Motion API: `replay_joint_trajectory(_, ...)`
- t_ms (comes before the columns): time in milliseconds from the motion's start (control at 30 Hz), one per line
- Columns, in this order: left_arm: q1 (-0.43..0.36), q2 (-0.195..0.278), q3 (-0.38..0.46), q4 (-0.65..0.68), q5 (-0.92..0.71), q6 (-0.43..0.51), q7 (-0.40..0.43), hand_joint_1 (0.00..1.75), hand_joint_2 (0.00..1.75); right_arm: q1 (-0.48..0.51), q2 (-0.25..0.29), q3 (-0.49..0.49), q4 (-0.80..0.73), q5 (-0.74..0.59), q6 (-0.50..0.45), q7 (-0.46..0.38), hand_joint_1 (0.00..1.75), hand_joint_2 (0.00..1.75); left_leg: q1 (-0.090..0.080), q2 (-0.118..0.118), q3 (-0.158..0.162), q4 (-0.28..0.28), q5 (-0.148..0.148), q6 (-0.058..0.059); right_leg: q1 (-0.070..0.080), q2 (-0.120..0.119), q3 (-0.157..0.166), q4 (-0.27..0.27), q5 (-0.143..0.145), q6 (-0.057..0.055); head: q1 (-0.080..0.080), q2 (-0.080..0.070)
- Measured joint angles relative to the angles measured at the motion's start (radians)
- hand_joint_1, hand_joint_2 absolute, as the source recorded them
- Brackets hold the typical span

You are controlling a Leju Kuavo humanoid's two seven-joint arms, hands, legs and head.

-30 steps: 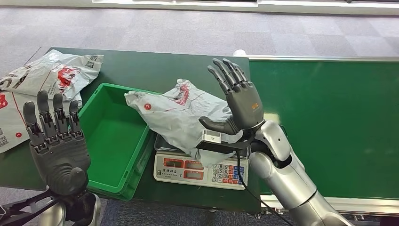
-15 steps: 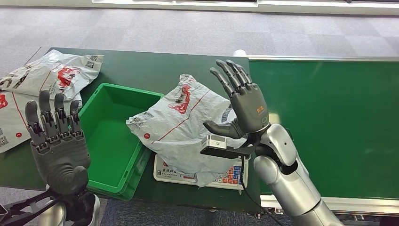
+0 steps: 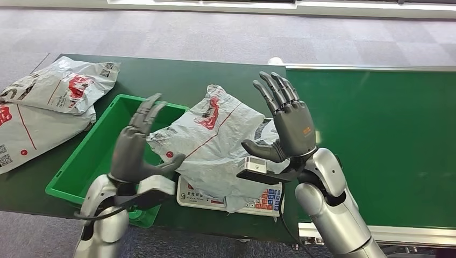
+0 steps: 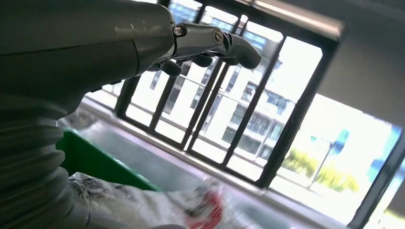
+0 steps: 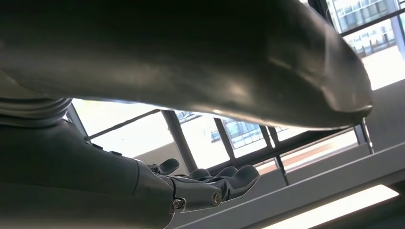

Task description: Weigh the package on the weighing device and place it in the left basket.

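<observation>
We see a dark green table (image 3: 177, 75) on a grey carpeted floor, with a green conveyor belt (image 3: 376, 134) running along its right side. On the table sits a green basket (image 3: 91, 161), and just right of it a weighing scale (image 3: 231, 196). The grey package (image 3: 209, 140) lies across the scale, covering most of its top, with one corner reaching over the basket's rim. Two more grey mail bags (image 3: 43, 107) lie at the table's far left.

From the head view, our left hand (image 3: 137, 142) is raised beside the package's left edge, fingers spread wide and holding nothing; whether the thumb touches the plastic we cannot tell. Our right hand (image 3: 285, 123) stands upright at the package's right side, palm toward it, fingers apart, empty.

The left wrist view adds what the head view lacks: tall windows (image 4: 248, 109) with buildings outside, beyond the basket's rim and the blurred package. The right wrist view looks upward past straight fingers (image 5: 229, 179) toward window frames.
</observation>
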Motion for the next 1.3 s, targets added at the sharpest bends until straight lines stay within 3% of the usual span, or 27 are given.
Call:
replay_joint_trajectory(67,-0.104,0.037,-0.076,0.153,-0.200,-0.038,0.002,0.00,1.75,-0.004,0.011,-0.013,0.002,-0.005,-0.003,-0.004,0.00,0.00,0.000,0.001,0.000,0.000,0.001,-0.001,0.000,0.002,-0.001,0.000,0.002,-0.001,0.000,0.000)
replay_joint_trajectory(100,-0.157,0.050,-0.111,0.227,-0.220,-0.060,-0.007,0.00,1.75,-0.007,0.018,-0.018,0.005,-0.007,-0.002,-0.005,0.00,0.00,0.000,0.002,0.000,0.000,0.002,-0.001,0.000,0.003,-0.002,0.000,0.004,-0.001,0.000,0.000)
replay_joint_trajectory(267,-0.357,0.090,-0.291,0.572,-0.051,-0.172,-0.059,0.00,1.75,-0.028,0.047,-0.033,0.016,-0.008,0.015,0.012,0.00,0.00,0.000,0.004,0.000,0.000,0.004,-0.002,0.000,0.004,-0.002,0.000,0.005,-0.002,0.000,0.000)
replay_joint_trajectory(500,-0.460,0.104,-0.502,0.900,-0.069,-0.228,-0.084,0.00,1.75,-0.030,0.059,-0.046,0.027,0.002,0.024,0.023,0.00,0.00,0.000,0.001,0.000,-0.001,0.004,-0.002,0.000,0.003,0.000,0.000,0.003,-0.001,0.000,0.000)
replay_joint_trajectory(700,-0.522,0.093,-0.610,1.027,-0.076,-0.230,-0.096,0.00,1.75,-0.034,0.061,-0.053,0.038,0.002,0.024,0.023,0.00,0.00,0.000,-0.005,0.012,-0.001,-0.001,0.002,0.000,-0.006,0.017,0.000,-0.004,0.001,0.000,0.000)
replay_joint_trajectory(733,-0.528,0.091,-0.618,1.038,-0.076,-0.230,-0.097,0.06,1.75,-0.035,0.062,-0.053,0.039,0.002,0.024,0.023,0.00,0.00,0.000,-0.005,0.014,-0.001,-0.001,0.002,0.000,-0.006,0.020,0.000,-0.004,0.001,0.000,0.000)
replay_joint_trajectory(867,-0.547,0.086,-0.639,1.068,-0.076,-0.235,-0.100,1.75,1.75,-0.035,0.065,-0.053,0.040,0.002,0.024,0.023,0.00,0.00,0.000,-0.005,0.015,-0.001,-0.003,0.002,0.000,-0.007,0.027,0.000,-0.006,0.000,0.000,0.000)
replay_joint_trajectory(1167,-0.598,0.082,-0.676,1.093,0.008,-0.207,-0.126,1.75,1.75,-0.049,0.065,-0.069,0.042,0.002,0.017,0.022,0.00,0.00,0.000,-0.005,0.036,-0.001,-0.008,0.000,0.000,-0.007,0.043,0.000,-0.011,-0.001,0.000,0.000)
replay_joint_trajectory(1300,-0.606,0.126,-0.662,1.046,0.144,-0.128,-0.133,1.75,1.75,-0.033,0.062,-0.085,0.042,0.003,0.002,0.016,0.00,0.00,0.000,-0.003,0.033,-0.001,-0.005,-0.002,0.001,-0.002,0.034,0.000,-0.007,-0.002,0.000,0.000)
